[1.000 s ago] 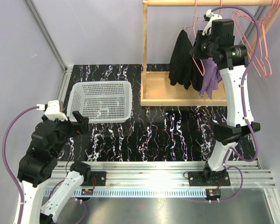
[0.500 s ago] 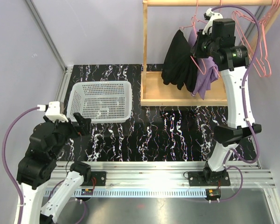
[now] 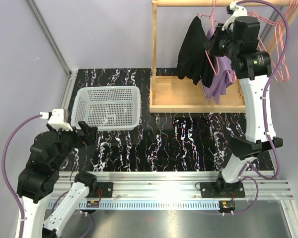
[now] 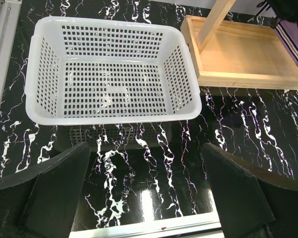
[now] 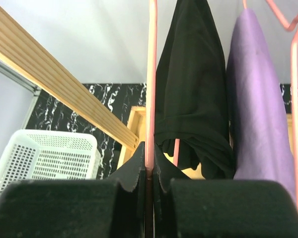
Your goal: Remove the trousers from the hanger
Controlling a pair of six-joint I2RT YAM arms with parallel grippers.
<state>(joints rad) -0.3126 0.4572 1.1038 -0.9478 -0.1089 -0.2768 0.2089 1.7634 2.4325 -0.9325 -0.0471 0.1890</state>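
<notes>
Right arm stretched upward, right hand [image 5: 149, 171] pinching thin pink wire hanger [image 5: 151, 74], soft black trousers [image 5: 191, 99] and purple trousers [image 5: 260, 114] draped beside it, left hand [image 4: 146, 171] released.

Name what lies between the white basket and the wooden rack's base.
Only a bare strip of table separates basket and rack base; top view shows it.

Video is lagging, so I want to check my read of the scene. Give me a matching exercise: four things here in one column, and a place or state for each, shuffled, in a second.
Things
1. black trousers
2. purple trousers
3. white basket
4. right gripper

Place or state
A. fingers shut on a pink hanger
B. standing on the marbled table
C. hanging, the left garment of the two
D. hanging, the right garment of the two

Pairs: 1-C, 2-D, 3-B, 4-A
</notes>
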